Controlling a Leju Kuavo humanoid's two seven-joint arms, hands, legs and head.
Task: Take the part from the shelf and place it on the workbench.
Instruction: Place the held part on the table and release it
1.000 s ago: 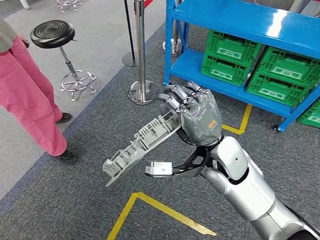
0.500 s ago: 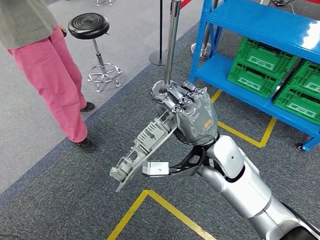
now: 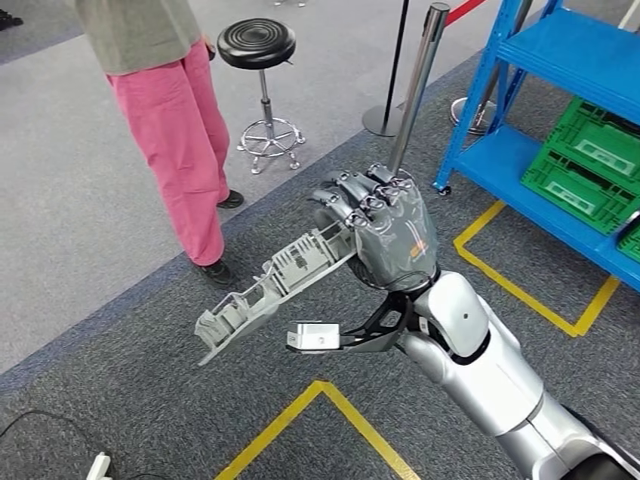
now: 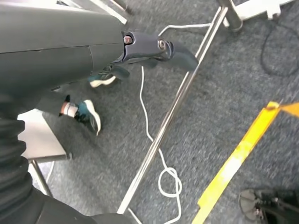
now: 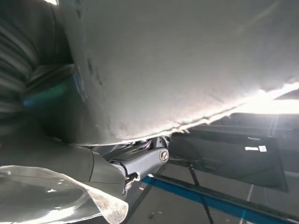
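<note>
The robot's right hand (image 3: 392, 235) clamps one end of a long grey part (image 3: 268, 290) above the carpet; gripped so far off-centre, it could twist loose and drop.

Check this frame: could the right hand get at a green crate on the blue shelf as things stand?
Probably not. The right hand is gripping the grey part, and the green crates sit off to the side on the blue shelf.

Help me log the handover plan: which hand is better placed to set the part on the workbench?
Right. The right hand already grips the grey part; the left hand holds nothing, over carpet.
</note>
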